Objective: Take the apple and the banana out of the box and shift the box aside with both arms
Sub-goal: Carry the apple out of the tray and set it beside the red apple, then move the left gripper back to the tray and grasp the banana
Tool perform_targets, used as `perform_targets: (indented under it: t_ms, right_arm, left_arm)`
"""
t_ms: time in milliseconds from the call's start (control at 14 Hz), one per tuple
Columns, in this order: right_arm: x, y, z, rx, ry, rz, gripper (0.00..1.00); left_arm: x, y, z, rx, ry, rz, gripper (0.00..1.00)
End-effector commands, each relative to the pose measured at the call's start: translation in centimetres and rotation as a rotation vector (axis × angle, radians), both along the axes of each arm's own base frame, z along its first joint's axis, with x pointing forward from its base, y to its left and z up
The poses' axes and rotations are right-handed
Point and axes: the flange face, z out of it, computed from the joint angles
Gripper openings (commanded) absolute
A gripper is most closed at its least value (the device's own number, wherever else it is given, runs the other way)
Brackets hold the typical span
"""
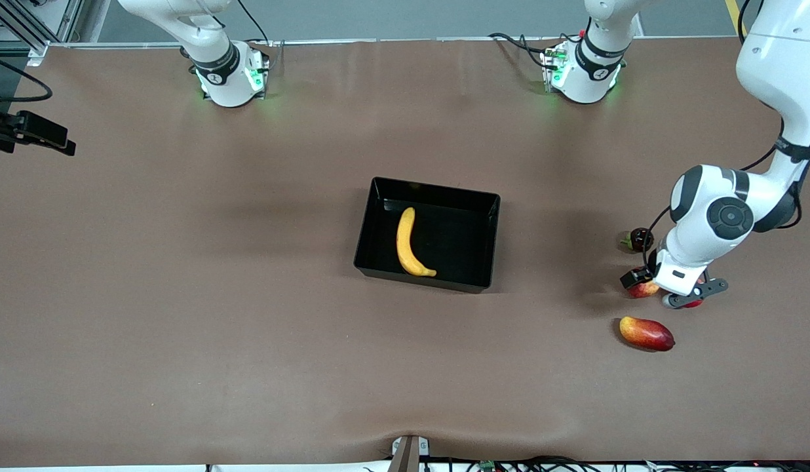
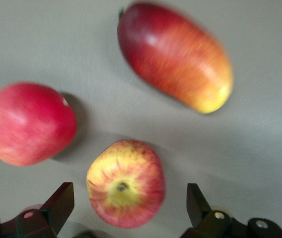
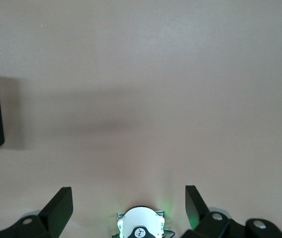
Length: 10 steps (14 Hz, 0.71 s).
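From my station the table (image 1: pixel 182 295) looks covered in a matt brown sheet, smooth, with a slight wrinkle at the edge nearest the front camera. The black tray (image 1: pixel 487 239) reads as plastic, its walls glossy enough to catch light. In it the banana (image 1: pixel 408 244) has a smooth, dull yellow skin. Toward the left arm's end, the apple (image 2: pixel 125 191) shows waxy red skin streaked with yellow, the plain red fruit (image 2: pixel 28 123) a soft sheen, the mango (image 2: pixel 174 54) a smooth, faintly shiny skin. The left arm (image 1: pixel 713 219) wears glossy white shells with black bands. The left gripper's fingers (image 2: pixel 61 203) look like matt black plastic, as do the right gripper's fingers (image 3: pixel 59 206).
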Motion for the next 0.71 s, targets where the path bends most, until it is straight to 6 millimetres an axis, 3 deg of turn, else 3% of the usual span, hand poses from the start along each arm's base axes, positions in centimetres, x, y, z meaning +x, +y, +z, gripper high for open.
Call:
perform_targets:
  t_ms: [0, 143, 286, 500, 643]
  right_arm:
    - [-0.2, -0.1, 0.1, 0.018, 0.004, -0.008, 1.00]
    - [-0.3, -0.3, 0.1, 0.017, 0.004, -0.013, 1.00]
    - [-0.2, -0.4, 0.0, 0.017, 0.007, -0.017, 1.00]
    - [-0.3, -0.4, -0.1, 0.017, 0.014, -0.017, 1.00]
    - [-0.3, -0.5, -0.1, 0.017, 0.014, -0.019, 1.00]
  left_arm:
    - [-0.7, -3.6, 7.1, 0.078, -0.010, -0.050, 1.00]
    - [-1.6, -8.9, 11.1, 0.072, 0.017, -0.062, 1.00]
    - [-2.7, -16.0, 13.9, 0.014, 0.031, -0.090, 1.00]
    - [-5.6, -27.6, 16.0, -0.069, 0.012, -0.148, 1.00]
    - [-8.1, -34.3, 15.8, -0.103, 0.022, -0.182, 1.00]
